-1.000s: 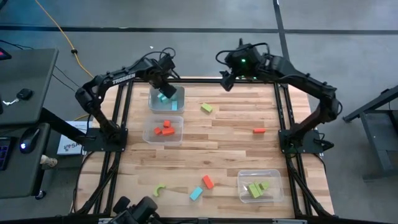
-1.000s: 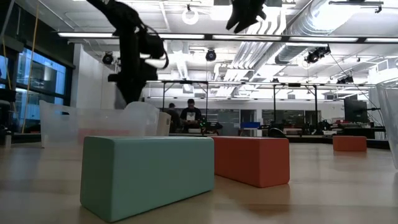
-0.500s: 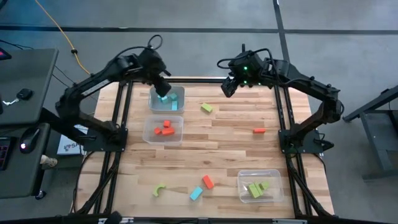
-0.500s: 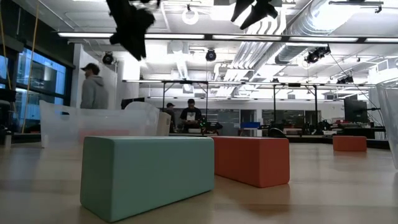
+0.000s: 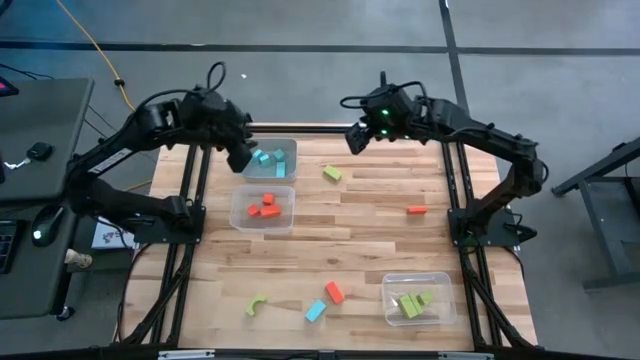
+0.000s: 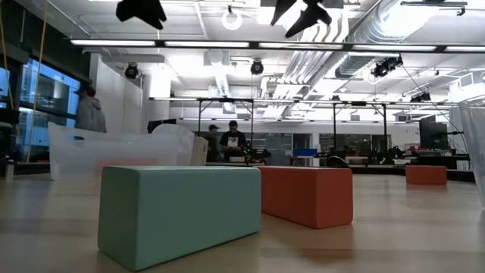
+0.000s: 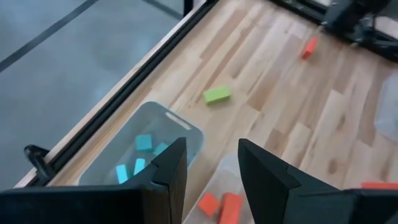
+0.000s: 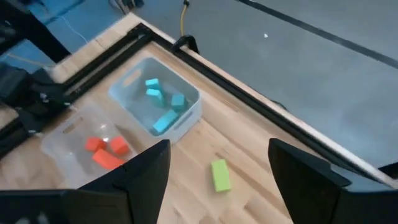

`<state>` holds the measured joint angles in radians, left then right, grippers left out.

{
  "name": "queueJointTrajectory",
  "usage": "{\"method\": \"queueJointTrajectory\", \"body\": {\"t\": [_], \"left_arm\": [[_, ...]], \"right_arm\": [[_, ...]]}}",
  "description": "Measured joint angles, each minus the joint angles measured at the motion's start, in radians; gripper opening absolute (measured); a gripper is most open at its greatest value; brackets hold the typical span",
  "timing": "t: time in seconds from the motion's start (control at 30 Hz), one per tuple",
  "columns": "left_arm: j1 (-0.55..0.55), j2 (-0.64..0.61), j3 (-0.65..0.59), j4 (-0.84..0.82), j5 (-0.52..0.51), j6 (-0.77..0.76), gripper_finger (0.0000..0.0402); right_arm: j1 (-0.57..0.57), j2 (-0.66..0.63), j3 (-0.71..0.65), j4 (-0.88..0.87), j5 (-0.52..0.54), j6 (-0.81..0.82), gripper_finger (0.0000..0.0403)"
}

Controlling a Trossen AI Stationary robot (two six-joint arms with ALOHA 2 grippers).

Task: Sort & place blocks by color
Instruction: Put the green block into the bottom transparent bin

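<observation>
Cyan blocks [image 5: 268, 162] lie in a clear bin at the far left, red blocks [image 5: 264, 208] in the bin next to it, and green blocks [image 5: 413, 302] in a bin at the near right. Loose on the table lie a green block [image 5: 332, 173], a red block [image 5: 416, 210], a green arch [image 5: 257, 305], a cyan block [image 5: 315, 311] and a red block [image 5: 334, 292]. My left gripper [image 5: 242, 157] is open and empty, high beside the cyan bin's left side [image 7: 211, 146]. My right gripper [image 5: 356, 136] is open and empty, high over the far edge [image 8: 219, 146].
The three clear bins [image 5: 283, 148] [image 5: 285, 222] [image 5: 440, 285] stand on the wooden table. The black frame rail [image 5: 310, 128] runs along the far edge. The table's middle [image 5: 340, 240] is bare wood. A person [image 6: 89, 114] walks in the room behind.
My left gripper has risen from over the cyan bin and gone toward the table's left edge. My right gripper has turned a little above the far edge. The person in the room behind has walked leftward.
</observation>
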<state>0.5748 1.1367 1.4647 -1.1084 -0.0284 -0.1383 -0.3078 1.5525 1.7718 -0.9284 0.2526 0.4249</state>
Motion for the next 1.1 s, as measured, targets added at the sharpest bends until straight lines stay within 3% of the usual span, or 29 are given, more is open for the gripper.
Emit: {"method": "queueJointTrajectory", "body": {"t": [0.4,0.77,1.1], "left_arm": [[-0.048,-0.021,0.0,-0.009,-0.001,-0.006,0.0117],[-0.047,-0.021,-0.001,-0.023,-0.009,-0.008,0.0117],[-0.047,-0.021,-0.001,-0.023,-0.009,-0.039,0.0117]], "right_arm": [[-0.078,0.218,0.0,0.081,-0.032,-0.086,0.0262],[-0.106,0.422,-0.001,0.073,-0.165,-0.086,0.0262],[-0.103,0.537,-0.001,0.071,-0.161,-0.093,0.0261]]}}
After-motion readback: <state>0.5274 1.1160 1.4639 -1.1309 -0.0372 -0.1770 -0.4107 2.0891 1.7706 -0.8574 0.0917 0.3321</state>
